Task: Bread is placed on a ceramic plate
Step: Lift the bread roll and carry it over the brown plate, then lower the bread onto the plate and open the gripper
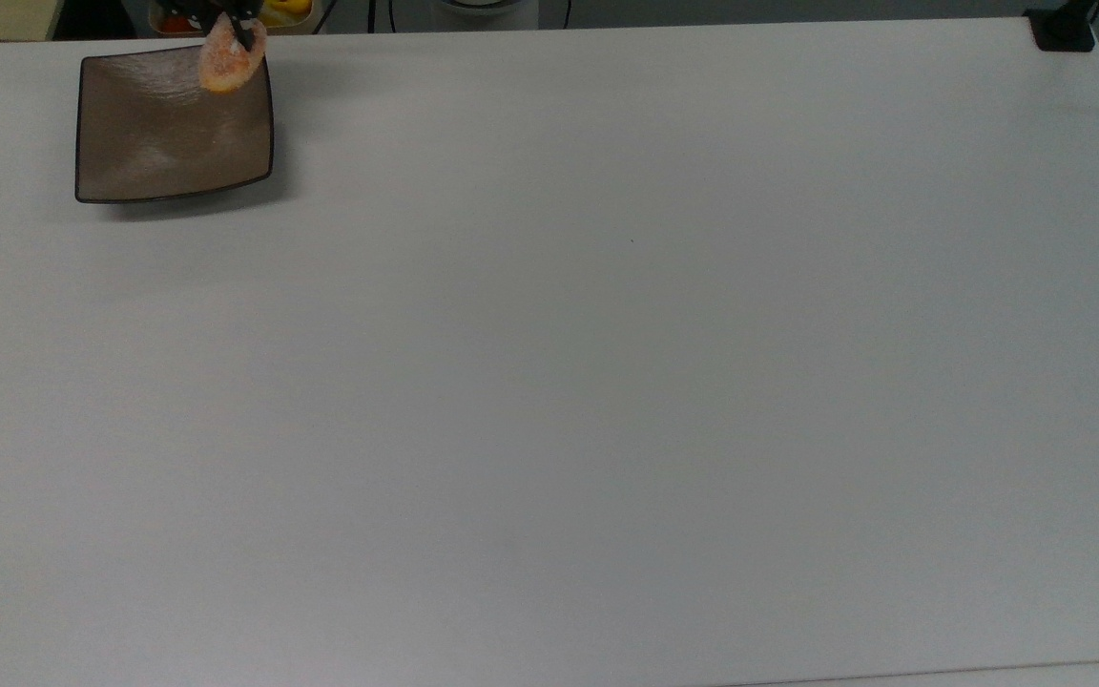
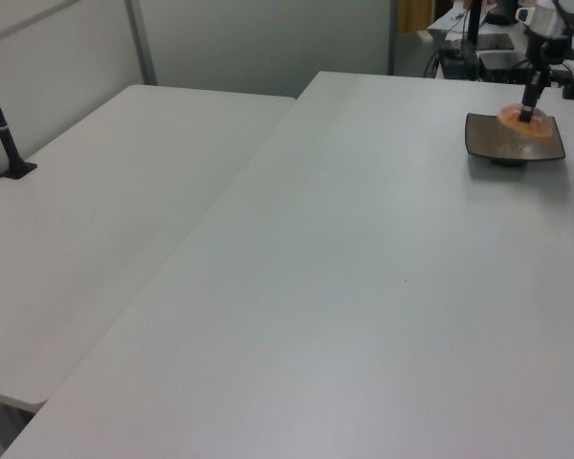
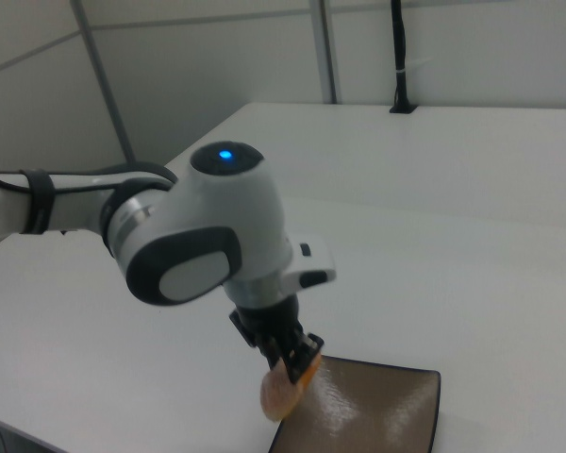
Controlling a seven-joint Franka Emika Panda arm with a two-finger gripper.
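Currently, scene: one robot arm carries one bread over one ceramic plate on a white table.
Landmark: ceramic plate (image 1: 158, 134), square, glossy brown, dark rim, resting on the table (image 1: 607, 382).
Bread: one orange-tan bun (image 1: 225, 62), lifted off the table, above the plate's edge nearest the arm, by one corner.
Gripper: the gripper (image 3: 297, 363) is clamped narrowly on the bread's upper end; the bun hangs tilted below the fingers.
Arm: one white arm (image 3: 208, 236), reaching over the plate from behind it.
Beyond the plate: a bin of colourful items (image 1: 225, 14), just past the table's edge.
Risk: the bread sits over the plate's rim, not its middle; released here, it may strike the upturned edge and roll onto the table.
Second risk: the grip is on one end only, so the bun could swing or slip early.
Count: one plate, one bread, one gripper.
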